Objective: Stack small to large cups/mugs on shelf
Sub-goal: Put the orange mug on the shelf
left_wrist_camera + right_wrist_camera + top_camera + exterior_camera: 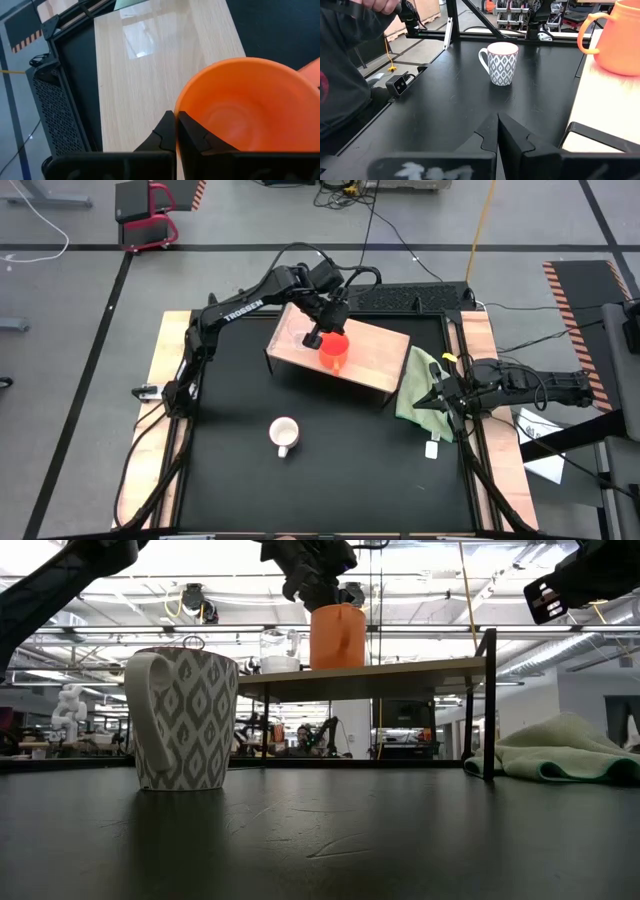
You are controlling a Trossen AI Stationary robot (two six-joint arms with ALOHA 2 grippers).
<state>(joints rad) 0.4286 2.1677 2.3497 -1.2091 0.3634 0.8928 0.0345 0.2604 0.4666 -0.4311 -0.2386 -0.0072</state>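
The orange-red mug point(335, 352) stands upright on the light wooden shelf point(375, 350), with the small clear cup point(295, 330) beside it toward the shelf's left end. Both also show in the low view, the mug point(337, 635) and the clear cup point(280, 650). The white patterned mug point(284, 435) stands upright on the black table in front of the shelf. My left gripper point(176, 120) is shut and points down at the orange mug's rim. My right gripper point(497, 120) is shut and empty at the table's right edge point(432, 395). My left gripper's shut fingers point(192, 132) come from above at the orange mug's rim point(187, 102), on the side toward the clear cup. I cannot tell whether they touch the rim. The mug stands on its base on the shelf.
A green cloth point(420, 385) lies crumpled at the shelf's right end, under my right gripper. A black mesh panel lies behind the shelf. A small white tag point(432, 448) lies near the right edge. A person in dark clothes point(345, 75) shows at the table's near side.
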